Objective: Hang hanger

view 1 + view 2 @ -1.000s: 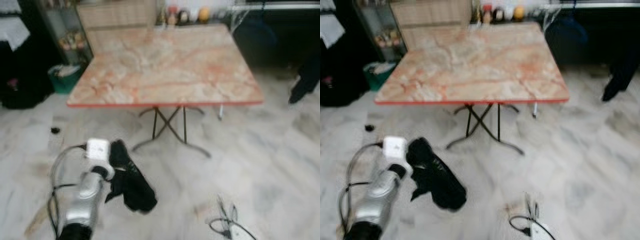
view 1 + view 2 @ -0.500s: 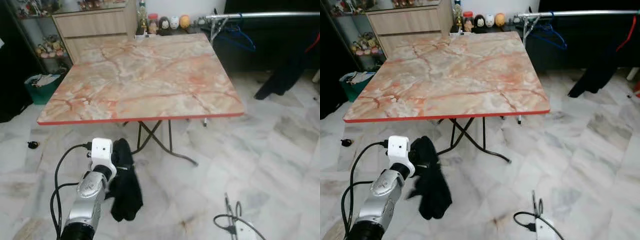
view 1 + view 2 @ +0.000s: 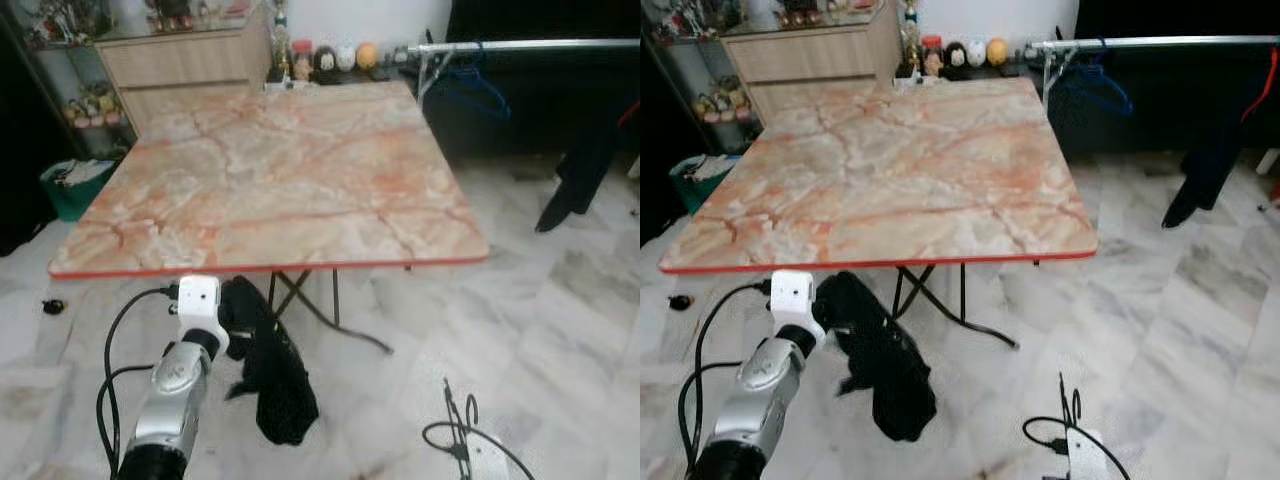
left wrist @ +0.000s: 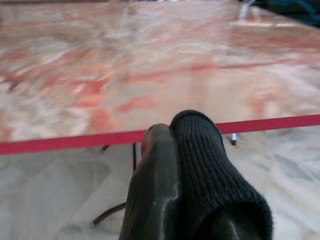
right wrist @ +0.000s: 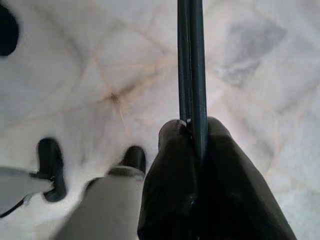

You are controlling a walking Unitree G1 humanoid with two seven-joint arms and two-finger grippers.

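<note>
Left gripper (image 3: pixel 235 310): black fingers closed on a black knitted garment (image 3: pixel 275 385), limp, hanging from the fingers toward 5 o'clock of the silver arm, just below the near edge of the table (image 3: pixel 270 190).

Head views. Table: square top, marble-patterned in pink and orange, red rim, thin crossed metal legs. At 1 o'clock, a metal rail (image 3: pixel 530 44) carrying a blue hanger (image 3: pixel 470 90); a dark garment (image 3: pixel 585 160) hangs further along it. Wooden cabinet (image 3: pixel 180 60) at 11 o'clock, small figurines beside it. Floor (image 3: pixel 560 320): pale grey-veined marble tiles; above it, the right gripper with its cable at 5 o'clock.

Left wrist view. Ribbed knit cloth (image 4: pixel 210 170) pressed against one glossy finger (image 4: pixel 152 190), the table's red edge just beyond.

Right wrist view. Right gripper (image 5: pixel 195 130): fingers pinched on a thin dark straight rod (image 5: pixel 191 60), smooth, extending out over the floor; whether it belongs to a hanger cannot be told.
</note>
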